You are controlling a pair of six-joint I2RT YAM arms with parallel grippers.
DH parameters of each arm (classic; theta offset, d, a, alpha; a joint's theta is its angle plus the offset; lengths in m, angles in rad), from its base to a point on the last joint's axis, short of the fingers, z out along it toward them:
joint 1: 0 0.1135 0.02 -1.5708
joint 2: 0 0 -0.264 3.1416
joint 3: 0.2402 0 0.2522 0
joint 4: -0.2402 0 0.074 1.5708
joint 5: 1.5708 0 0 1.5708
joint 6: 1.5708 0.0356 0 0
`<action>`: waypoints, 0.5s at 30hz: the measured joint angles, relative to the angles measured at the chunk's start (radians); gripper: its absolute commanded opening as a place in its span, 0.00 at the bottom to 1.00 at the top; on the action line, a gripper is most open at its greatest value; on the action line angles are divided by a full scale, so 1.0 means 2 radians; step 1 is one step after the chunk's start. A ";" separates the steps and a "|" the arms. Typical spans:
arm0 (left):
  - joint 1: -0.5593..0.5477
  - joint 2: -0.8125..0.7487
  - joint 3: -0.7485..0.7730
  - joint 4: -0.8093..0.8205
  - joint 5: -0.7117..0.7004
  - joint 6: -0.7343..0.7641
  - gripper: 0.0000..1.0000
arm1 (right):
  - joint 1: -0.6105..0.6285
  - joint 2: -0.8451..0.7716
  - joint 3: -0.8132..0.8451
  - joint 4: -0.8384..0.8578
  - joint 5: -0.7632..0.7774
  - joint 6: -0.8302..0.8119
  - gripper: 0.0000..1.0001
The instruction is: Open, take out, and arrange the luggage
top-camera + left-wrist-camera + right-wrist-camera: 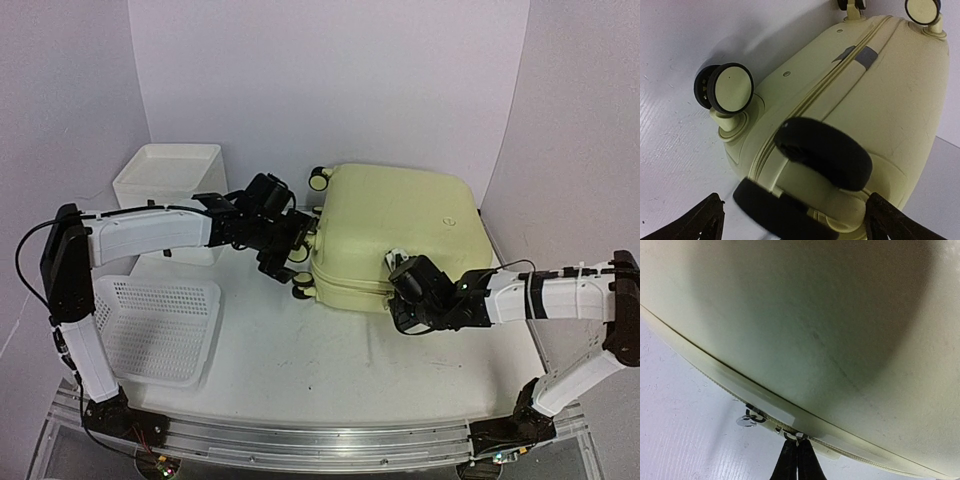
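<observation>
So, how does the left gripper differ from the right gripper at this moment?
The left gripper is wide open; the right gripper is shut. The left gripper is at the wheel end of the luggage, with a black wheel right before its fingers; the right gripper has its tips at the zipper pulls on the near edge. Whether it pinches one is unclear. Both are close against the closed luggage.

One pale yellow suitcase (400, 230) lies directly ahead of two claws: left claw (287, 252), right claw (402, 268). Four wheel sets (731, 89) are visible around the left claw. One white box (165, 170) sits to its left. One white perforated basket (155, 325) lies in front of the box.
</observation>
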State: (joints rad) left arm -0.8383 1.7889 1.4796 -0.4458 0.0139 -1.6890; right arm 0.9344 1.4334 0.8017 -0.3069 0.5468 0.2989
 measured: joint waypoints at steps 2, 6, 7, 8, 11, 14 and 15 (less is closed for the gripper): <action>0.001 0.018 0.013 0.001 -0.005 -0.017 0.85 | 0.000 0.000 0.001 -0.002 0.000 -0.007 0.00; 0.002 0.051 0.042 0.002 -0.022 -0.040 0.71 | 0.000 0.000 0.001 -0.002 0.001 -0.016 0.00; 0.003 0.057 0.047 0.003 -0.023 -0.046 0.68 | 0.000 0.001 0.001 -0.002 0.001 -0.018 0.00; 0.003 0.060 0.050 0.002 -0.027 -0.051 0.64 | 0.000 0.001 0.001 -0.003 0.002 -0.019 0.00; 0.003 0.062 0.053 0.000 -0.036 -0.073 0.55 | 0.000 0.000 0.001 -0.005 0.006 -0.021 0.00; 0.002 0.062 0.054 0.000 -0.046 -0.073 0.47 | 0.000 -0.002 0.001 -0.015 0.010 -0.029 0.00; 0.002 0.062 0.054 0.000 -0.048 -0.073 0.46 | 0.000 -0.004 0.001 -0.019 0.011 -0.033 0.00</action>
State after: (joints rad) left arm -0.8352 1.9129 1.5867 -0.4465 -0.0822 -1.8351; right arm 0.9344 1.4258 0.8032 -0.3458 0.5690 0.2329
